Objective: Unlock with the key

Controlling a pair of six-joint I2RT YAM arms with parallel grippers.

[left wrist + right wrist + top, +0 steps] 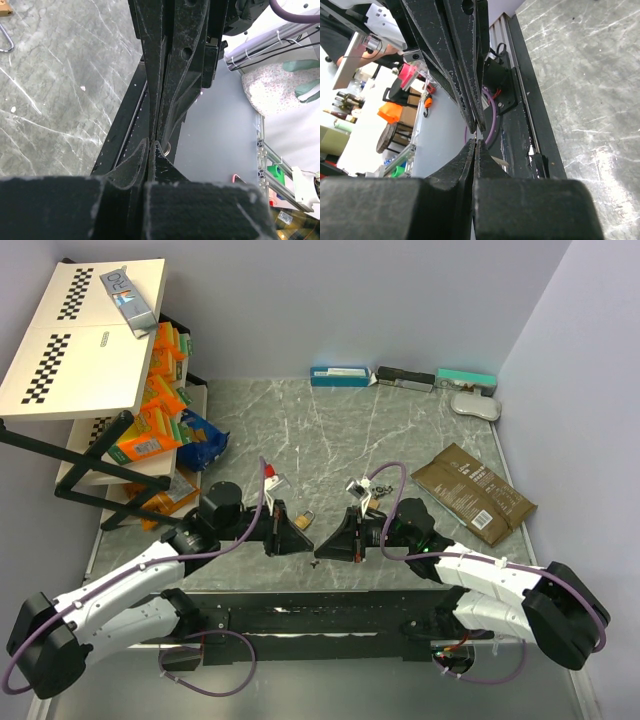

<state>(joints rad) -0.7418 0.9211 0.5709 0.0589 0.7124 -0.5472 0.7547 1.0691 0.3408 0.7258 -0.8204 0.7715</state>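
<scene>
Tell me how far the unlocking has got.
The key is picked up; the padlock lies on the table, apart from both grippers. In hand: left gripper and right gripper are shut beside it; the key is between their tips. Left: inserting and turning the key.

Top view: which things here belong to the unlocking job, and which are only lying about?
For the job: padlock; key, between the gripper tips; left gripper and right gripper, both shut.

Lying about: brown pouch; boxes along the far wall; shelf of snack packets.
</scene>
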